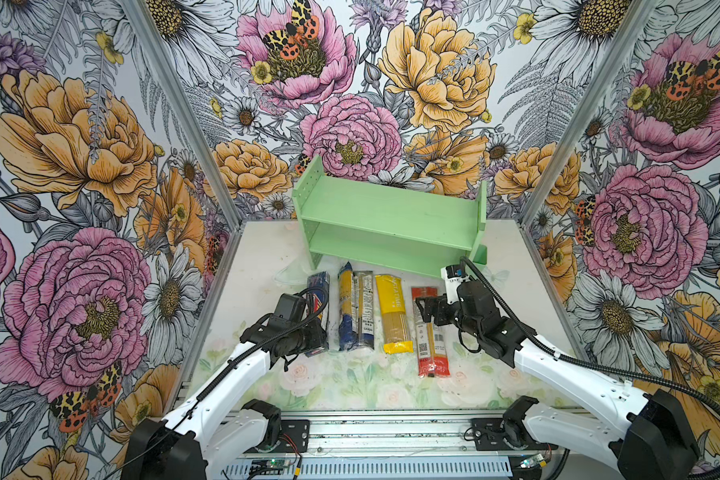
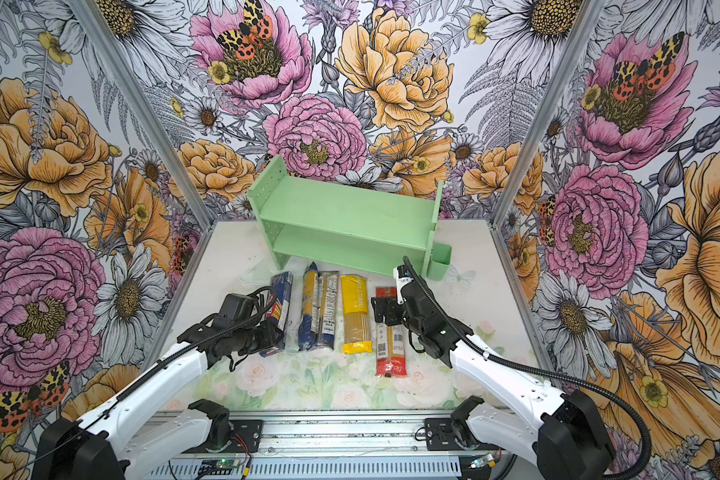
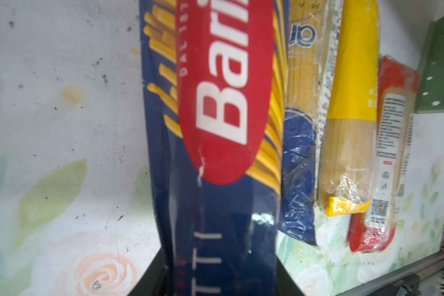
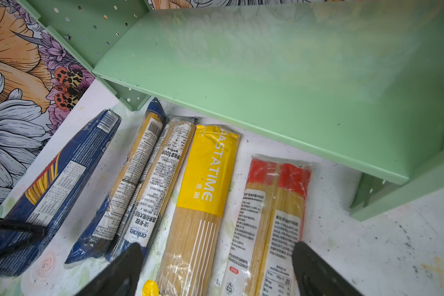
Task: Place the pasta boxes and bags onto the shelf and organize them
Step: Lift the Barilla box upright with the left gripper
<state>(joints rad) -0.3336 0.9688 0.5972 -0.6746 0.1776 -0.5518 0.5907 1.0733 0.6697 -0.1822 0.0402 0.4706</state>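
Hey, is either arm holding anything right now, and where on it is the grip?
The left gripper is shut on the Barilla box, clamping its end farthest from the shelf. The right gripper is open and holds nothing.

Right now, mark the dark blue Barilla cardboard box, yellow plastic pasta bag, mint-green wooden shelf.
dark blue Barilla box (image 3: 215, 115), left wrist view, red logo oval
yellow pasta bag (image 4: 208, 166), right wrist view, yellow panel
mint-green shelf (image 1: 391, 203), in a top view, upper board
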